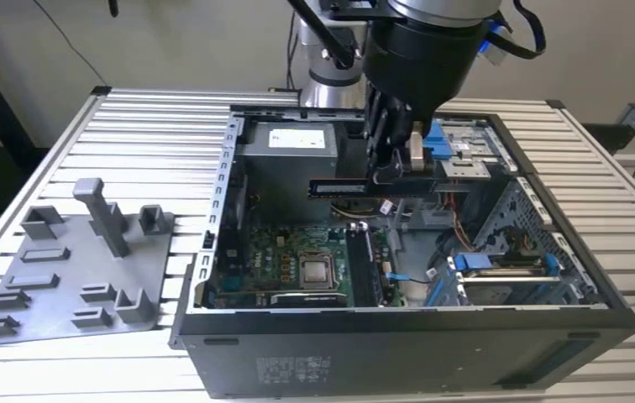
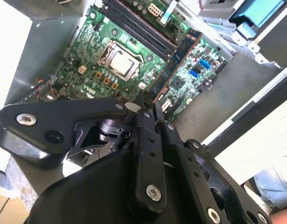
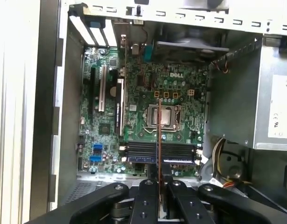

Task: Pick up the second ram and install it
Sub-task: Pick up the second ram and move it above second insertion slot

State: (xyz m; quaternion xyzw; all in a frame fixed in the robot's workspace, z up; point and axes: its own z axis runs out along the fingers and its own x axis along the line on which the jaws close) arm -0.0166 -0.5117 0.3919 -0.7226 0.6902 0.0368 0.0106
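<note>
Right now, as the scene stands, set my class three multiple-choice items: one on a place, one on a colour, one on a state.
1. The second ram is: A plugged in; B held above the open case; C lying beside it.
2. The motherboard is: A green; B red; C white.
3. The end effector is: A open; B shut on the ram; C parked outside the case.
Answers: B, it hangs over the case; A, the board shows green; B, it clamps the stick.
</note>
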